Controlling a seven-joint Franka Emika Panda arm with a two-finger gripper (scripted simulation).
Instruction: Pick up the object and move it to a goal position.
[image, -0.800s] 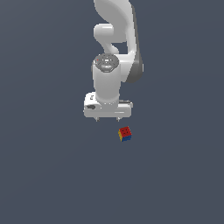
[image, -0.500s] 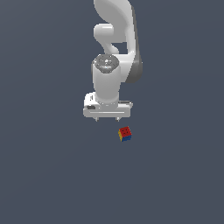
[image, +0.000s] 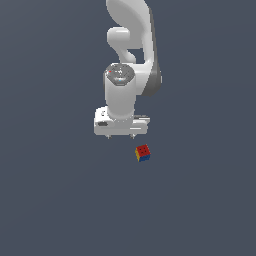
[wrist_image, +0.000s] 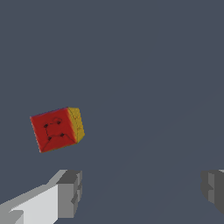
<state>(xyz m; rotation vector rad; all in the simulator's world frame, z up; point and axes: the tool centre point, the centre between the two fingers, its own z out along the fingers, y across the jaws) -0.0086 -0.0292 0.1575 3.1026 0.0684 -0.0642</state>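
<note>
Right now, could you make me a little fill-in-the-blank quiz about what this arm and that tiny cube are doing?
1. The cube shows a ____ face on top in the exterior view.
2. The tool holds ____ between its fingers.
3. In the wrist view, the fingers stand wide ____.
4. In the exterior view, the cube lies toward that view's ____ of the tool.

Missing words: red; nothing; apart; right

Cube (image: 143, 152) red, yellow, blue; hand (image: 120, 136) white; floor (image: 55, 200) slate-grey.
</note>
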